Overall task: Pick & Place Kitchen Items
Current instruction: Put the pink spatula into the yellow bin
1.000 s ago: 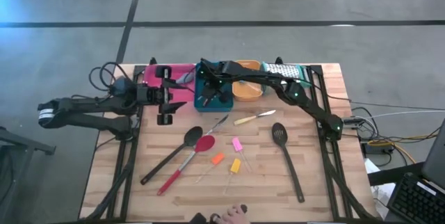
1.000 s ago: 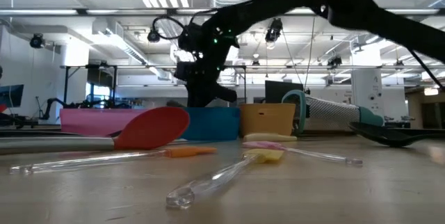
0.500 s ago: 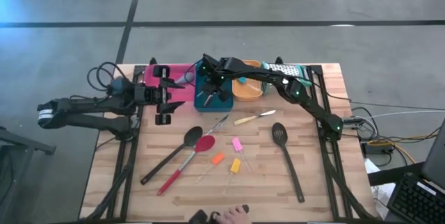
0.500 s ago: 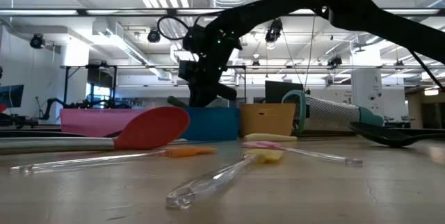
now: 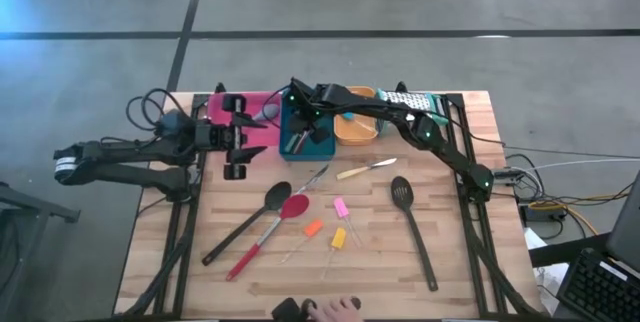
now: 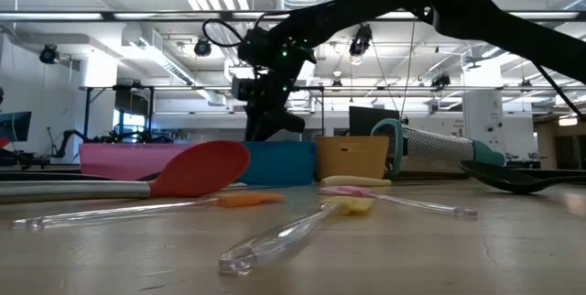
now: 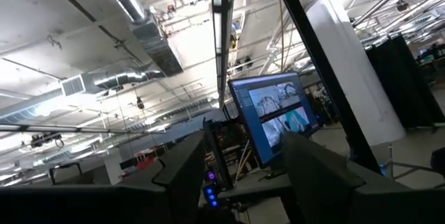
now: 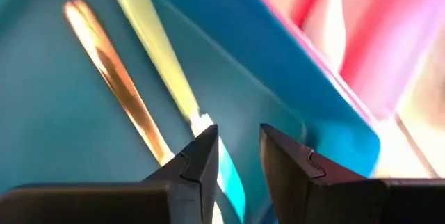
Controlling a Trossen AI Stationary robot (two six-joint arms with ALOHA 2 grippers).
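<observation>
So the right gripper has just let its jaws part a little over the teal tray at the tabletop's far edge – a second ago they were pinched tight. In the right wrist view a yellow-handled piece and a brownish stick lie in the tray, so my guess is one more item is dropped off. The left gripper hovers by the pink tray, jaws spread, holding nothing. The black ladle, red spoon and slotted turner wait mid-tabletop. What got released – can't tell, the arm hides it.
</observation>
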